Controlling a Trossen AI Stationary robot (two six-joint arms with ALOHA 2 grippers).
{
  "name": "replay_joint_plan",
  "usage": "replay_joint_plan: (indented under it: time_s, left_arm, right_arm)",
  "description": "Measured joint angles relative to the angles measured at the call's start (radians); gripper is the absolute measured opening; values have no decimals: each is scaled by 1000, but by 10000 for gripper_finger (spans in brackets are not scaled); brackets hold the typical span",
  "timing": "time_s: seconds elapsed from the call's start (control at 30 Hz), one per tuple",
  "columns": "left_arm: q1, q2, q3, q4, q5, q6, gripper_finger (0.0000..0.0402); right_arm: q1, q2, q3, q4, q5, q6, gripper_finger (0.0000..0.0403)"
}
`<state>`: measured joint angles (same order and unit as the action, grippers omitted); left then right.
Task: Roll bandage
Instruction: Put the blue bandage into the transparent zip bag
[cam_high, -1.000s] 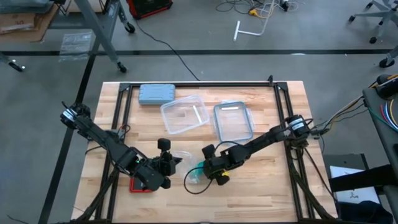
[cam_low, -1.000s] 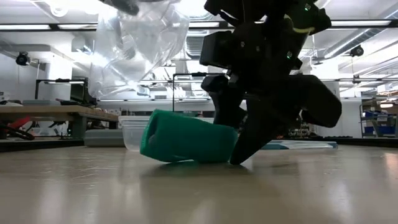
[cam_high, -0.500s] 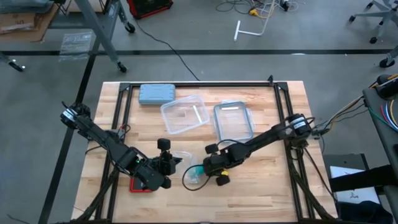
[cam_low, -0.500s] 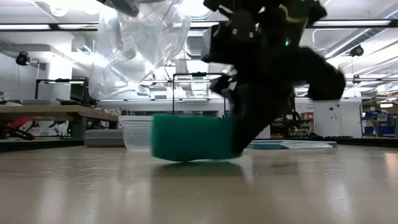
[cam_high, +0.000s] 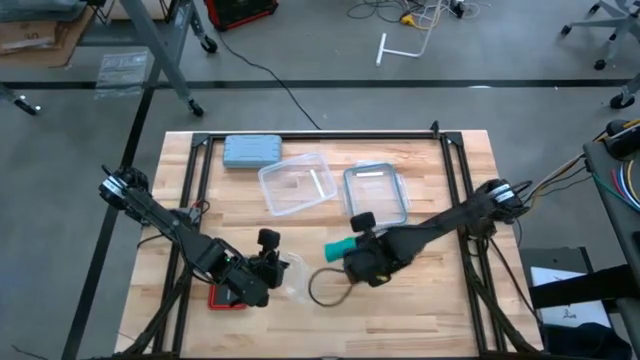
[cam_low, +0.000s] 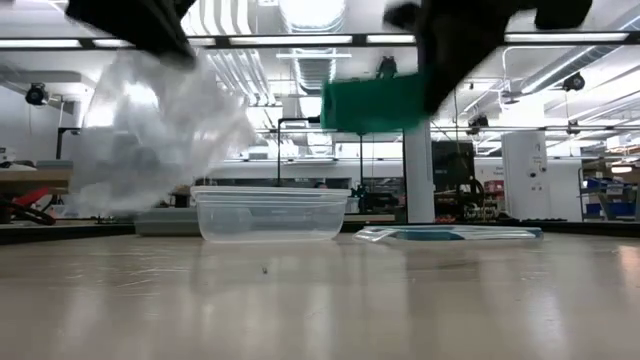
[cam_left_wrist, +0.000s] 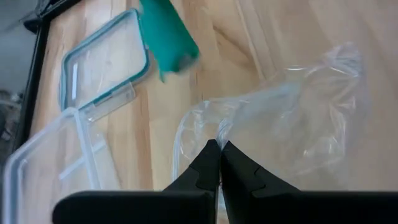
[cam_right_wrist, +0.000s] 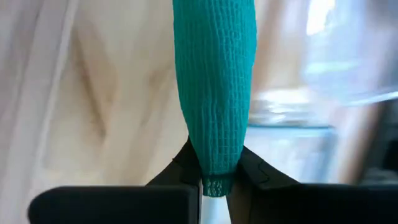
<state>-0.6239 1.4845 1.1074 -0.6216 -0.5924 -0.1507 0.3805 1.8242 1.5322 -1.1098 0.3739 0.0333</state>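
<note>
Up off the tabletop (cam_high: 430, 290) now, the bandage (cam_high: 338, 247) hangs in the air as a teal cloth pinched at one end by the right hand (cam_high: 352, 251); a second ago that same cloth lay on the wood near the front edge with the hand bearing down on it. From table height the cloth (cam_low: 375, 102) has gone from resting on the surface to floating well above the clear food container (cam_low: 270, 212), and the right wrist camera shows the fingers clenched on the cloth's near end, the rest (cam_right_wrist: 215, 81) sticking out past them. To its left, the left hand (cam_high: 272, 267) is pinched tight on a clear plastic bag (cam_high: 296, 275), whose crumpled film (cam_left_wrist: 292, 127) spreads out over the wood; that bag has dropped lower and further left in the table-level view. Beyond them sit the container (cam_high: 296, 184), its teal-rimmed lid (cam_high: 375, 194) just to the right, and a grey-blue case (cam_high: 252, 150) at the far left. My reading is that the rolling itself is still to come and the cloth is being carried, most likely toward the left hand, which would let go of the bag to take the cloth's other end. Held by one end only, the soft cloth could slip.
</note>
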Motion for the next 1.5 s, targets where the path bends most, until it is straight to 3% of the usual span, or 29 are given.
replay_joint_plan:
  time_s: [0.17,0.37,0.87,1.5]
  left_arm:
    - [0,1,-79,119,-38,212,0]
    - [41,1,-115,337,-83,377,0]
    - [100,1,-107,569,-93,532,0]
    - [105,-8,-104,806,32,535,0]
  right_arm:
    - [79,-55,45,0,247,-56,29]
    - [110,-55,84,48,328,-113,29]
    - [110,-55,116,43,336,-157,29]
    - [130,-54,113,-21,324,-253,29]
